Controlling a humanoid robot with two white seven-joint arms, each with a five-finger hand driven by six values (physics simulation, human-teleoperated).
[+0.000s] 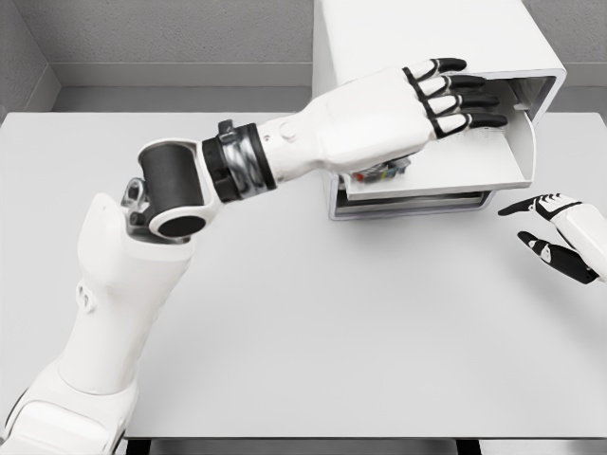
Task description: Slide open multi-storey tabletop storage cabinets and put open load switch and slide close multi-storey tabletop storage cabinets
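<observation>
Looks like the put-in step: left hand (432, 100), fingers straight and holding nothing, reaches over the pulled-out drawer (446, 171) of the cabinet (427, 38) at the table's (303, 322) far edge, load switch (381, 173) peeking beneath its palm, so next it should pull clear and push the drawer shut, right hand (560, 232) idling loose near the right edge.

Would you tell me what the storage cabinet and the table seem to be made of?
Storage cabinet: apparently smooth white plastic or painted metal, judging by its rounded edges and soft sheen. Table: a matte light-grey laminate-like top, flat and without grain or reflection.

White cabinet (379, 38) w/ drawer (455, 175) slid open; switch (384, 173) inside.
</observation>
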